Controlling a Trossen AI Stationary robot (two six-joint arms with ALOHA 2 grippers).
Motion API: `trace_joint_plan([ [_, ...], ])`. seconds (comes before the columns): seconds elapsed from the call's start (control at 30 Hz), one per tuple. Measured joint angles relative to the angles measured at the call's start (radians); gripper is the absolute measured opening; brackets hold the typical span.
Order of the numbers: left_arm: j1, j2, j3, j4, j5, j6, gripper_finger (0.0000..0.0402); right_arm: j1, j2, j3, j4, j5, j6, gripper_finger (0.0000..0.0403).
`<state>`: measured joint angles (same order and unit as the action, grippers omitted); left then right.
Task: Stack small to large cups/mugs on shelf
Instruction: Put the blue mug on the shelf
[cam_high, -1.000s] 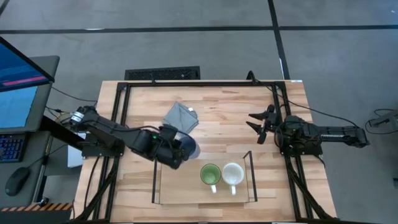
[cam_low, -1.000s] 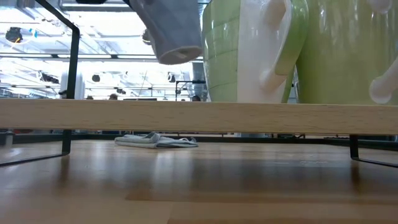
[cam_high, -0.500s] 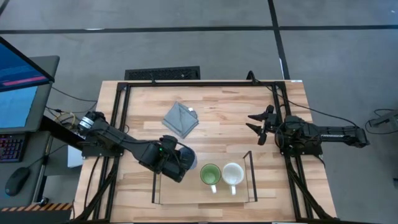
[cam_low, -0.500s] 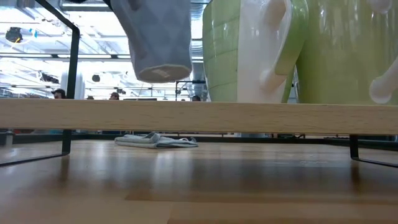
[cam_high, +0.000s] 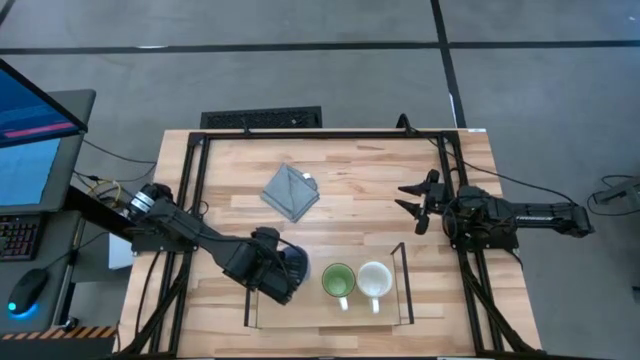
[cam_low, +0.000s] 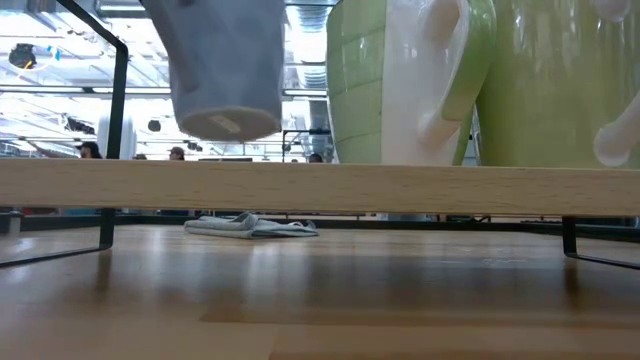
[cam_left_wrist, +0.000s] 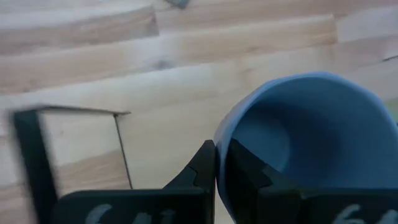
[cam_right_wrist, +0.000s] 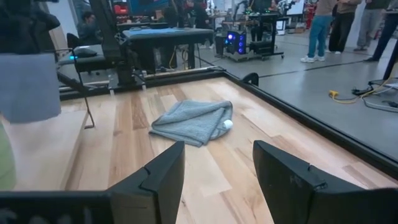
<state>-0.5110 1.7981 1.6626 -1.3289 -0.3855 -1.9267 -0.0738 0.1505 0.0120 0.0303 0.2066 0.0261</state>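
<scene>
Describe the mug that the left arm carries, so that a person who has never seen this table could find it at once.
Find the low wooden shelf at the table's near edge, where a green mug and a cream-white mug stand side by side. Beside the green one, the blue-grey mug hangs just above the board, its rim pinched in the left pincer. It alone is blue-grey and not resting on the shelf.

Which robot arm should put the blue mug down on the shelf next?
The left. Its left gripper is shut on the blue-grey mug's rim, holding it just above the shelf beside the green mug. The right gripper waits open, far off.
</scene>
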Motion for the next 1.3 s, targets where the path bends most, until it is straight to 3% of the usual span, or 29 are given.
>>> trace_joint_plan([
  [0.53,0.002,0.141,0.122,-0.009,0.040,-0.023,0.0005,0.000,0.000,0.000,0.000,0.000,-0.001,0.0212],
  [1.3,-0.017,0.170,0.136,-0.018,0.063,-0.110,0.0005,0.000,0.000,0.000,-0.001,-0.005,-0.011,0.0212],
])
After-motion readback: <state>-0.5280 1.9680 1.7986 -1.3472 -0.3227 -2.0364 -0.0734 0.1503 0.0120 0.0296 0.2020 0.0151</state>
